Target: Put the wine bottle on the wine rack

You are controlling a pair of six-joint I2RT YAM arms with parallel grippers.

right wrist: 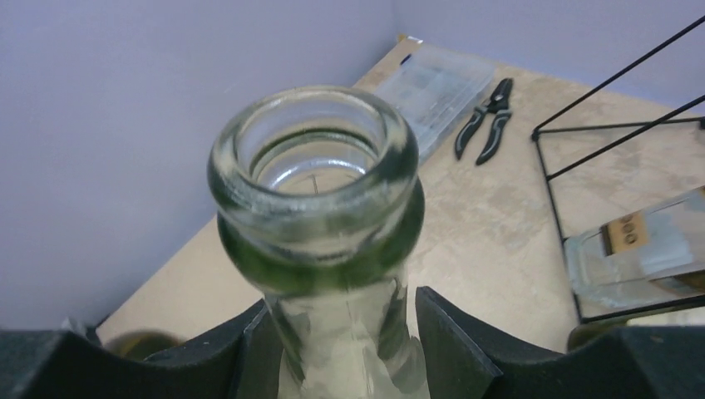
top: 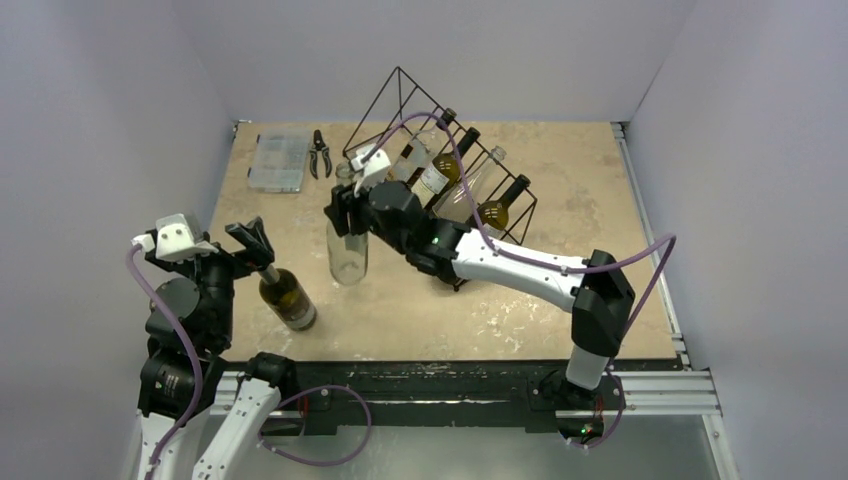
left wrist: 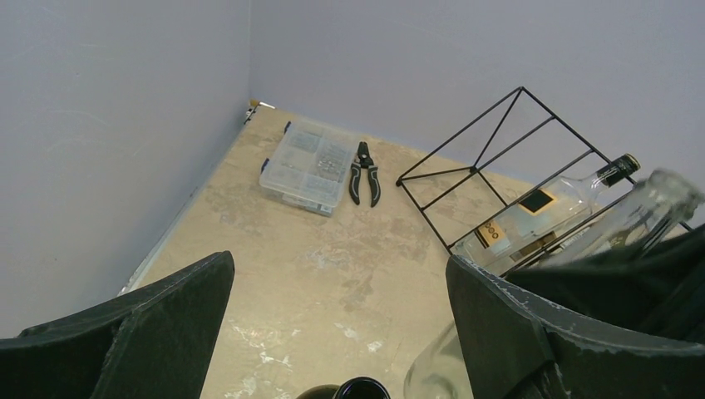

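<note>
Spreading wide, the desk (top: pixel 560 300) carries the wine rack (top: pixel 470 175) at the back, bottles lying in its slots. Just left of the rack, the clear wine bottle (top: pixel 347 255) is held up off the desk, the right end effector (top: pixel 345 214) grasping its neck. The left end effector (top: pixel 255 240) gapes released over a dark bottle (top: pixel 288 298).

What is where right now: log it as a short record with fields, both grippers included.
right gripper: closed on the neck of the clear glass bottle, which is lifted off the table
left gripper: open, over the neck of the standing dark bottle, holding nothing
wine rack: far side, four bottles lying in its slots
other items: pliers and plastic organiser box, far left corner
task status: clear glass bottle not yet on the rack
</note>
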